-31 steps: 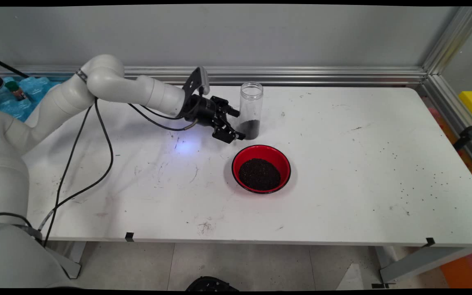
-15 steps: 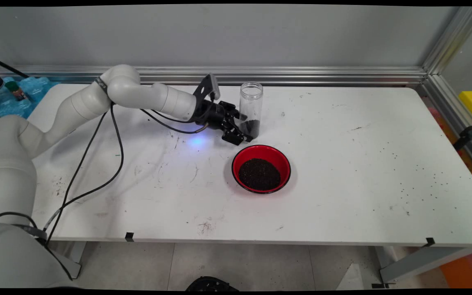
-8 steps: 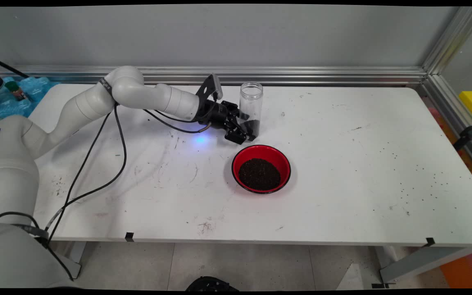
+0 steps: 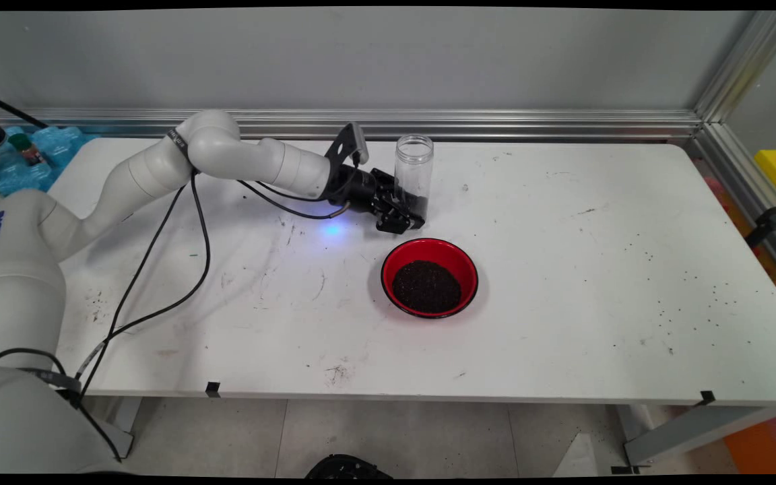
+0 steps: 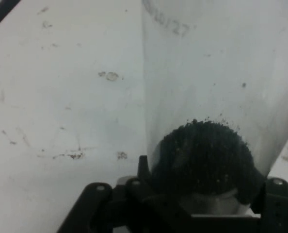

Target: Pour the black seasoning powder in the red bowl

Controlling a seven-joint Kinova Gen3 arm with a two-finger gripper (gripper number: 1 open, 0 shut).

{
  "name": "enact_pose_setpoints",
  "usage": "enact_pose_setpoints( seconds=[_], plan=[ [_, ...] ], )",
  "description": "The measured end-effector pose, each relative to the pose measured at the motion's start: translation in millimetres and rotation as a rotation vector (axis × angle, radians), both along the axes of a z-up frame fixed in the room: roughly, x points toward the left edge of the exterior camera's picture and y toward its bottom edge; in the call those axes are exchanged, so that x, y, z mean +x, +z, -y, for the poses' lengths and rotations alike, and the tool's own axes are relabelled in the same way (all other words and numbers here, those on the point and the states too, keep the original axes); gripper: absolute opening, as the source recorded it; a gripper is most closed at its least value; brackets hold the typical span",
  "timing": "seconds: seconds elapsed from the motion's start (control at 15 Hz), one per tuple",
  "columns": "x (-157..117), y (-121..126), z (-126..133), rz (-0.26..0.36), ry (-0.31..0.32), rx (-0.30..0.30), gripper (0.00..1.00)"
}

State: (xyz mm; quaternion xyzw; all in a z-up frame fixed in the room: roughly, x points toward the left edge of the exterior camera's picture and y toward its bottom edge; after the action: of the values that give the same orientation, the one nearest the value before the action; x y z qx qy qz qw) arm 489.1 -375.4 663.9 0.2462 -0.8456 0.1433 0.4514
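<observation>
The black gripper point(image 4: 408, 215) lies low at the base of a clear upright jar point(image 4: 413, 168) holding dark grains, its 2 fingers closed on the jar, just beyond a red bowl point(image 4: 388, 291) of grains on the white table point(image 4: 597, 269).

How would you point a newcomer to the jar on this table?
Start at the white table and find the red bowl of dark grains near its middle. Just behind it, toward the wall, stands the jar, with the black gripper around its base. It is the only tall, clear, open-topped thing there, with dark grains only at its bottom.
</observation>
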Motion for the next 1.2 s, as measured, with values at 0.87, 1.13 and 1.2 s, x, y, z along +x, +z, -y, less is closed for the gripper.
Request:
enact_pose_setpoints(
  seconds=[0.87, 1.13, 1.2],
  plan=[
    [17, 33, -10, 0.014, -0.003, 0.010, 0.00],
    [26, 59, -18, 0.038, -0.015, -0.003, 0.00],
    [27, 67, -20, 0.045, -0.020, -0.008, 0.00]
  ],
)
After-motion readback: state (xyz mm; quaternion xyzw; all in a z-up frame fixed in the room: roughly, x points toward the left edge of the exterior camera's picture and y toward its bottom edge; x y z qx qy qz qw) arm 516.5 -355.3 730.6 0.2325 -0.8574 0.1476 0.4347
